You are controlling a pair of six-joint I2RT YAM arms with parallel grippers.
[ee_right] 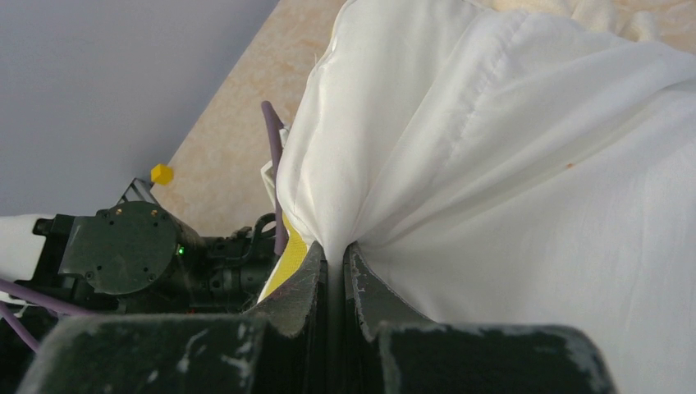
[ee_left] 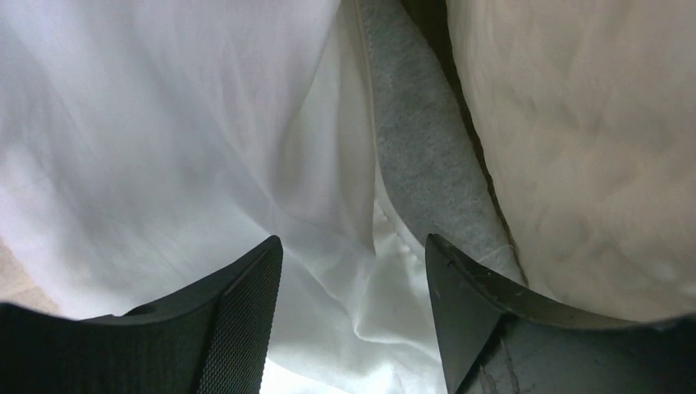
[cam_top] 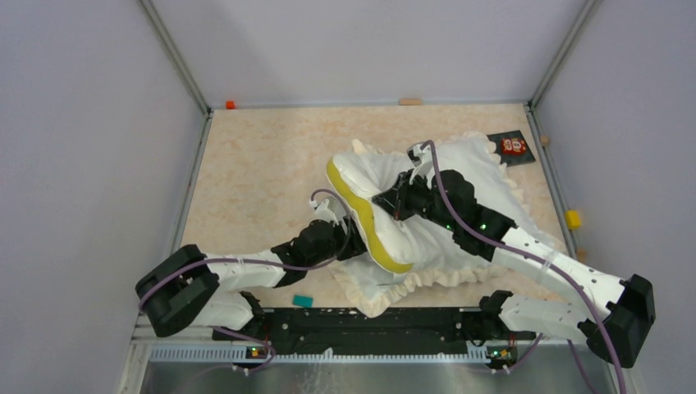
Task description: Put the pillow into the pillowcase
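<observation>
- The pillow lies near the middle of the table, a little toward the right edge, tilted up so its yellow band faces the left edge; we judge it partly inside, with that banded end bare
- The pillowcase spreads under and around it, frills reaching toward the near edge and the far right corner
- The right gripper sits on top of the pillow, fingers almost together and pinching a fold of the pillow's own white cover, we think to hold the pillow up
- The left gripper is at the banded end, fingers well apart with loose cloth between them but nothing clamped; it seems placed to prop the opening
- Small red card at the far right corner, teal block by the near edge
</observation>
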